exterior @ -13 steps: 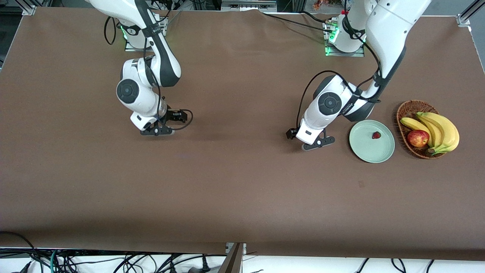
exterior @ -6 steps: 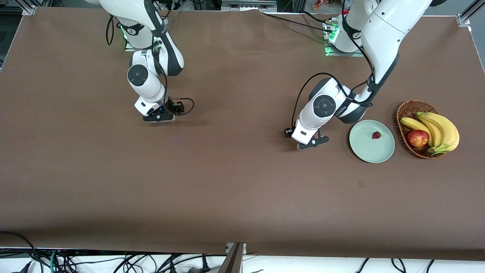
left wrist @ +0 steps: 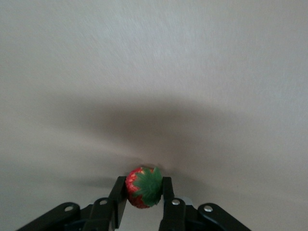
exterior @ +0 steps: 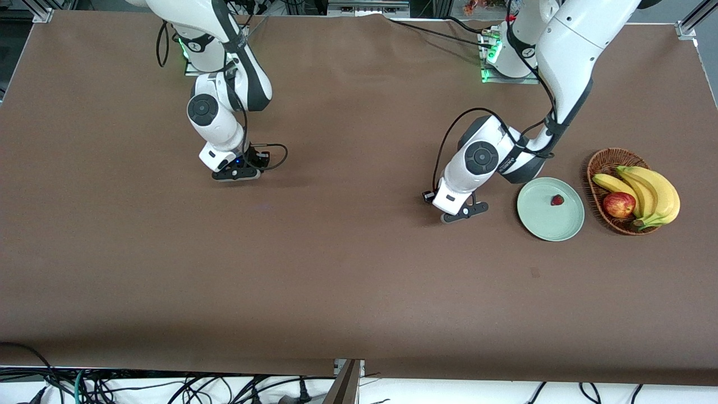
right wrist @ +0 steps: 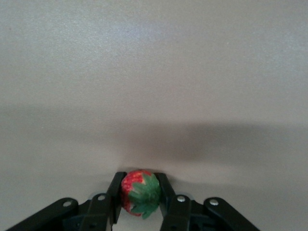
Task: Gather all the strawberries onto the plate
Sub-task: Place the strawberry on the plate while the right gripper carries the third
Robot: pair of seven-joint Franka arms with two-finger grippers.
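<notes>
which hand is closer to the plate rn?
Left. The left hand, shut on a strawberry, sits low beside the plate. The right hand, shut on another strawberry, is well off toward the right arm's end of the table.

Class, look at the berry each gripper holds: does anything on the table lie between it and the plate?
Only the left arm does, for the right gripper's berry. The left gripper, shut on a strawberry, is beside the plate. The right gripper, shut on another strawberry, has only bare table and the left arm along its way.
</notes>
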